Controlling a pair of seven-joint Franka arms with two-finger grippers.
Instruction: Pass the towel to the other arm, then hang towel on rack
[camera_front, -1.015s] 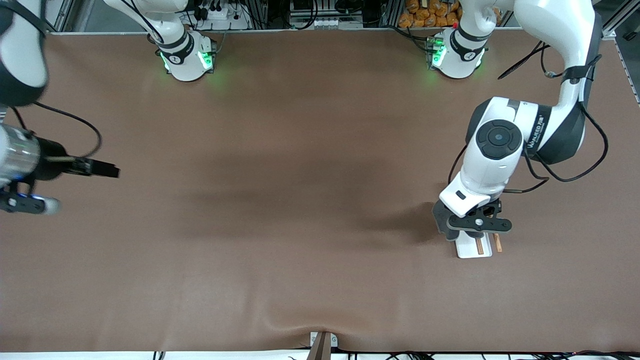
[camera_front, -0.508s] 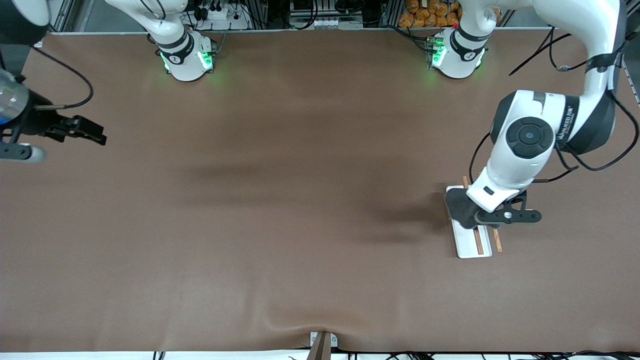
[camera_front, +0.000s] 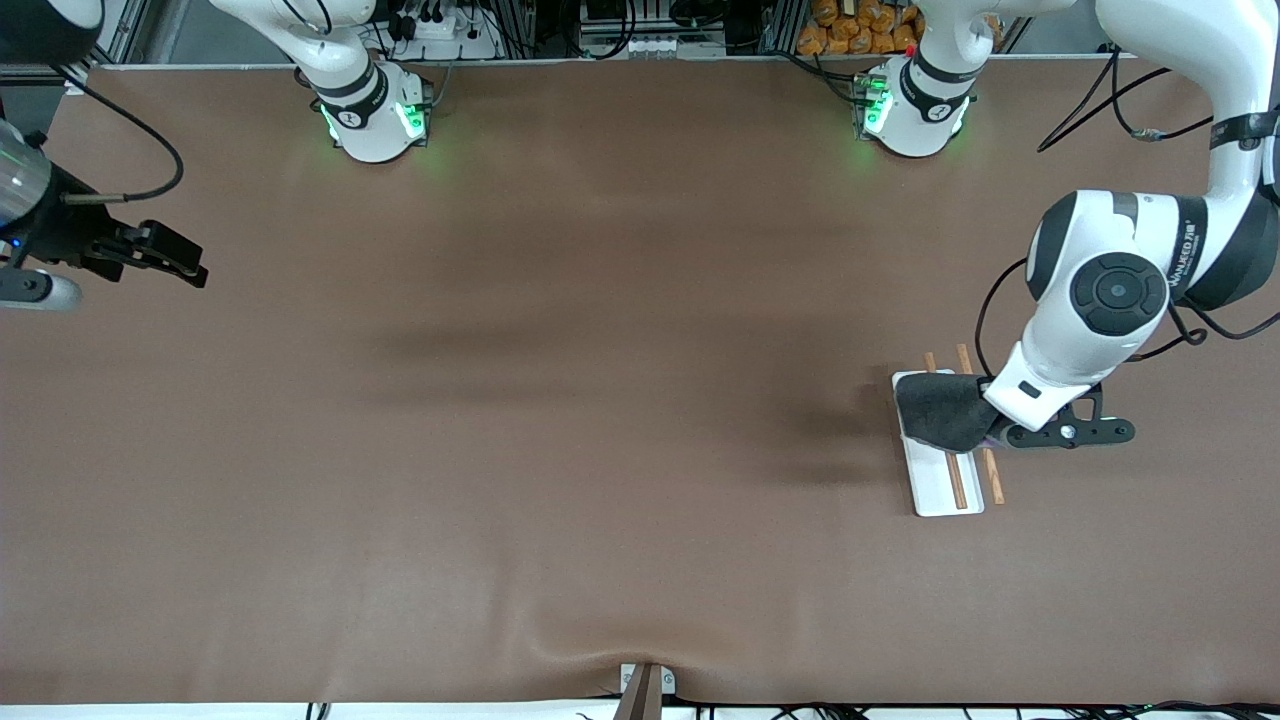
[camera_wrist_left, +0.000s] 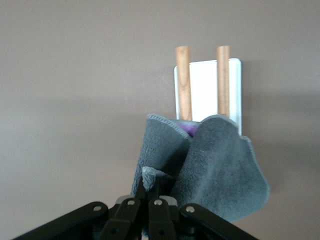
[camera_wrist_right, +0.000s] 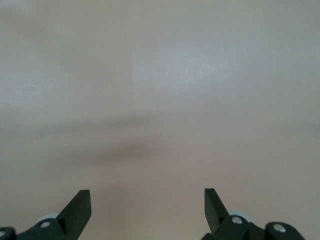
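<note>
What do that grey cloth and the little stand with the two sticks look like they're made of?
The towel looks like soft microfibre: fuzzy matte grey nap, stitched edge, purple underside showing. The rack's rods look like bare wood, tan and unvarnished. Its base is smooth white, probably plastic or painted board.

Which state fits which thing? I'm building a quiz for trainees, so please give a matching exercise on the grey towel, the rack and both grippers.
Things:
1. small dark grey floppy cloth towel
2. white-based rack with two wooden rods
3. left gripper
4. right gripper

States:
A. open, holding nothing
B. hanging from the left gripper
C. shut on the cloth
D. stands toward the left arm's end of the table

Pairs: 1-B, 2-D, 3-C, 4-A
</note>
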